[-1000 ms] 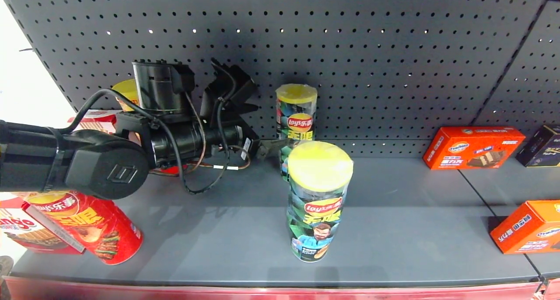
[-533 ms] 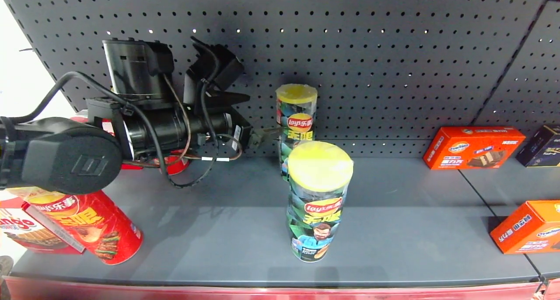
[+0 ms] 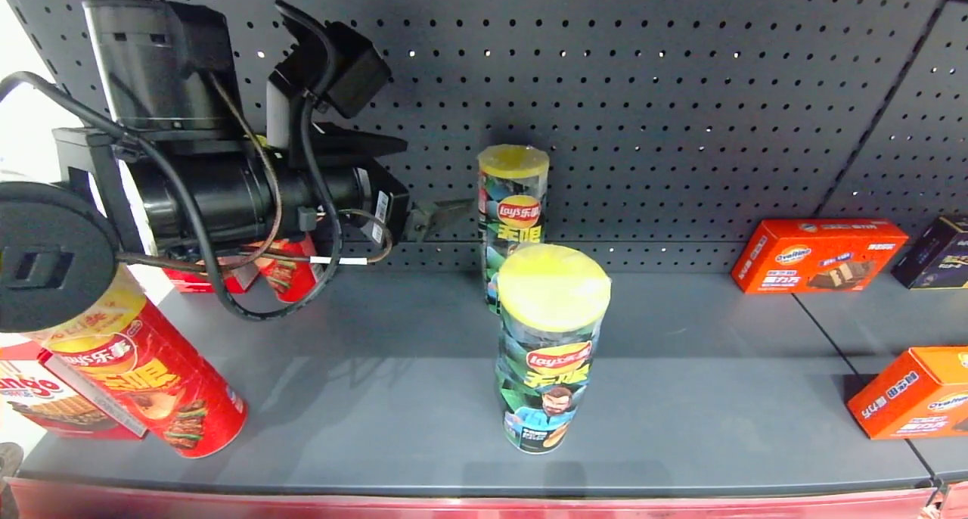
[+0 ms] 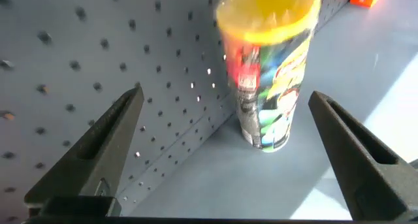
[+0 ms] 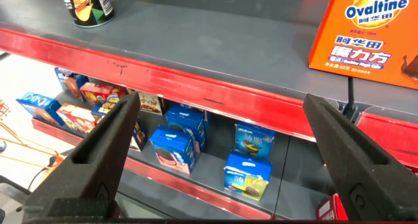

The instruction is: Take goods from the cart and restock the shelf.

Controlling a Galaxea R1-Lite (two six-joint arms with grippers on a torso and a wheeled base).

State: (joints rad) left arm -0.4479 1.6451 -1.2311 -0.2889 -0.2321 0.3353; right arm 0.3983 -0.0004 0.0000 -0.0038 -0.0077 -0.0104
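Two green chip cans with yellow lids stand on the grey shelf (image 3: 681,398): the rear can (image 3: 513,209) by the pegboard and the front can (image 3: 550,345) near the middle. My left gripper (image 3: 452,212) hovers above the shelf just left of the rear can, apart from it. In the left wrist view the left gripper (image 4: 225,93) is open and holds nothing, with the rear can (image 4: 271,80) beyond its fingertips. My right gripper (image 5: 222,98) is open and holds nothing, below and in front of the shelf's red front edge (image 5: 196,87).
A red chip can (image 3: 151,383) leans at the front left beside a red box (image 3: 45,398). More red packs (image 3: 291,277) sit behind my left arm. Orange boxes (image 3: 817,253) (image 3: 907,394) lie at the right. Blue boxes (image 5: 176,145) fill a lower shelf.
My left arm has risen and drawn back to the left, so its open gripper has come away from the rear can. The cans have not moved.
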